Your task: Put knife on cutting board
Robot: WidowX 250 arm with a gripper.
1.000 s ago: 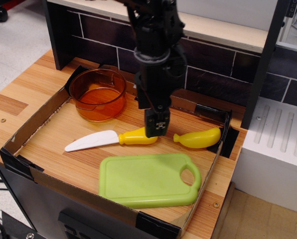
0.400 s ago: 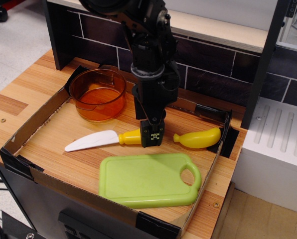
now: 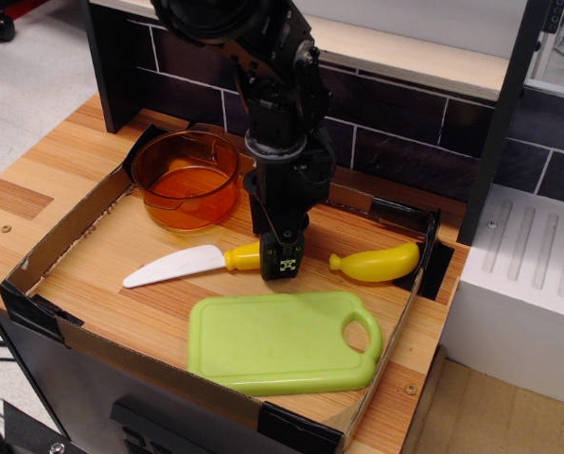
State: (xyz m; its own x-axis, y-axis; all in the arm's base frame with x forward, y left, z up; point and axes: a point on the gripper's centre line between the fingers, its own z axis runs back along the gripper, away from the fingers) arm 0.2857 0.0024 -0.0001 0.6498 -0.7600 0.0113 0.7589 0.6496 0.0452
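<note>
Wooden tray [image 3: 102,248], hand [image 3: 282,265] over knife [image 3: 185,264] handle, grip unclear

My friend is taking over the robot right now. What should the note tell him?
Gripper: down over the yellow handle end of the knife; whether it has closed on it cannot be told.
Knife: flat on the wooden tray floor, white blade pointing left, just behind the cutting board.
Cutting board: at the tray's front, nothing on it.
Done: the reach to the knife.
Left: grip, lift, set the knife on the board.
</note>
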